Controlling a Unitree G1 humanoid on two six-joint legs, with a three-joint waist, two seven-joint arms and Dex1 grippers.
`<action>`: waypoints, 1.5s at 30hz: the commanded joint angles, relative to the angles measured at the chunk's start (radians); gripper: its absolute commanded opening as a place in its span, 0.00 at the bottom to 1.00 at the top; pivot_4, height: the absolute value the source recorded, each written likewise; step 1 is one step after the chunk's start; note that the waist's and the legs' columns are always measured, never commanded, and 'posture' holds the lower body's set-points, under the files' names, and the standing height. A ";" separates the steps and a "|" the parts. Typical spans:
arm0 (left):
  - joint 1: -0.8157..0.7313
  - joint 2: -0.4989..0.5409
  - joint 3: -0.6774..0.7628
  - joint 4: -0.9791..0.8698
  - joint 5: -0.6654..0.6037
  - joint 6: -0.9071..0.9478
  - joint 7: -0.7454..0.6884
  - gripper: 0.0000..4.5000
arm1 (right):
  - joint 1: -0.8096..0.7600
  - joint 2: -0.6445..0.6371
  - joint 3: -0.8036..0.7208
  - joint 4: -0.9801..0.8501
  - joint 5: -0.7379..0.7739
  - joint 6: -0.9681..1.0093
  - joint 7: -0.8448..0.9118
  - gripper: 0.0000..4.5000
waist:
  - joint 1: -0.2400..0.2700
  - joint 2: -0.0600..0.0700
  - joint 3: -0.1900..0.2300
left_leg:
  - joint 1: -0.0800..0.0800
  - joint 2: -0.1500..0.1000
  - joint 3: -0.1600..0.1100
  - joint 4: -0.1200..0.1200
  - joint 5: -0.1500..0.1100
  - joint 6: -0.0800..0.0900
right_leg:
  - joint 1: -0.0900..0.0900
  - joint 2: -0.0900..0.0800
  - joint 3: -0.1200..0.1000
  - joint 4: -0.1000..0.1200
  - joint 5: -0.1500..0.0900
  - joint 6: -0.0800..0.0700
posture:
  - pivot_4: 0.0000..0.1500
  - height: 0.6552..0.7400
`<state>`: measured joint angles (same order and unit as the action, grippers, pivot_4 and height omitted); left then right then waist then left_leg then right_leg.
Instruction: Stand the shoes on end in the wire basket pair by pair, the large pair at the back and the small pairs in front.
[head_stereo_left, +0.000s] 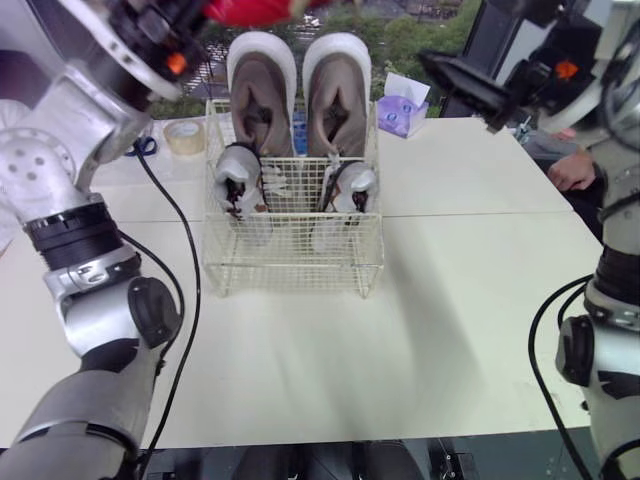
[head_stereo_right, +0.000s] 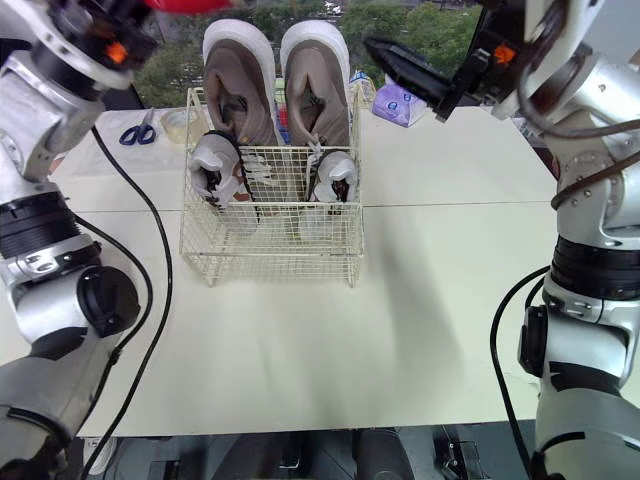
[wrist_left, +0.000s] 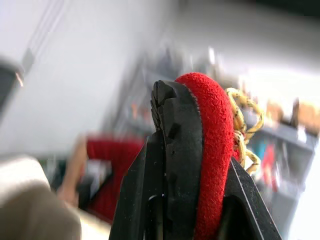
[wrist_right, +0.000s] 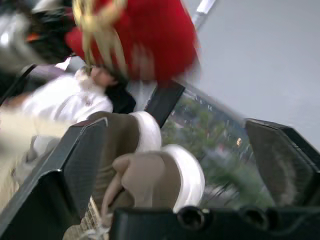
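Wire basket (head_stereo_left: 290, 265): cream, thin-rod grid, rectangular, open top. Stands on the far half of the bench (head_stereo_left: 400, 340), just across a seam between panels.
Large pair (head_stereo_left: 262, 95): brown uppers, thick white soles, on end against the back wall, tops well above the rim.
Small pair (head_stereo_left: 240, 180): grey-white with dark trim, on end just in front of the large pair, one at each side wall. Free grid floor lies between them and the front wall.
Red shoe (wrist_left: 212, 150): fuzzy red upper, black sole, braided yellow laces. Held high above the basket's back left corner, at the top edge of the head view.
Left gripper (wrist_left: 192, 170): jaws clamped on the red shoe, one on each side.
Right gripper (wrist_right: 177, 155): raised off the basket's back right corner, jaws spread wide, nothing between them.

Bench: matt off-white, flat. A broad stretch runs from the basket to the near edge and out to the right.
Far edge: tape roll (head_stereo_left: 184, 137) and blue-handled scissors (head_stereo_right: 135, 132) to the left of the basket, purple tissue box (head_stereo_left: 402, 112) to its right.
A person's hand (head_stereo_left: 570, 170) rests at the right edge.
Green foliage shows beyond the bench.
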<state>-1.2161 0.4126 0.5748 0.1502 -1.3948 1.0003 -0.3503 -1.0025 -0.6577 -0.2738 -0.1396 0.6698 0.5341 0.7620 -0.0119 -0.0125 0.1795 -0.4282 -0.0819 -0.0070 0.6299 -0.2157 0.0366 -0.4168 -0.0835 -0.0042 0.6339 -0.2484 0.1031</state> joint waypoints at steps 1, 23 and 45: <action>0.017 -0.094 0.027 -0.136 -0.088 -0.126 0.094 0.06 | -0.008 0.183 -0.126 -0.079 0.313 0.128 -0.290 0.99 | 0.000 0.000 -0.001 | 0.000 0.001 0.000 0.000 0.000 0.000 | 0.000 0.000 0.000 0.000 0.000 0.000 | 1.00 0.95; 0.183 -0.176 -0.217 -0.201 -0.046 -0.209 0.061 0.06 | -0.041 0.555 -0.073 -0.126 0.764 0.009 -0.702 0.99 | -0.001 0.000 -0.001 | 0.000 0.000 0.000 0.001 0.001 0.001 | -0.002 0.002 0.000 0.006 0.000 -0.001 | 1.00 0.95; 0.275 -0.113 -0.256 -0.272 0.026 -0.237 0.049 0.06 | -0.051 0.541 -0.042 -0.104 0.778 -0.012 -0.695 0.31 | 0.000 0.000 -0.001 | 0.000 0.000 0.000 0.001 -0.001 0.004 | -0.003 0.002 0.000 0.008 0.000 -0.001 | 1.00 0.95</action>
<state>-0.9522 0.2813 0.3305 -0.1068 -1.3963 0.7556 -0.3257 -1.0201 -0.1066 -0.3102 -0.1968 1.4151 0.5364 0.0361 -0.0118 -0.0120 0.1783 -0.4279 -0.0815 -0.0067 0.6314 -0.2165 0.0409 -0.4200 -0.0816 -0.0040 0.6418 -0.2484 0.1019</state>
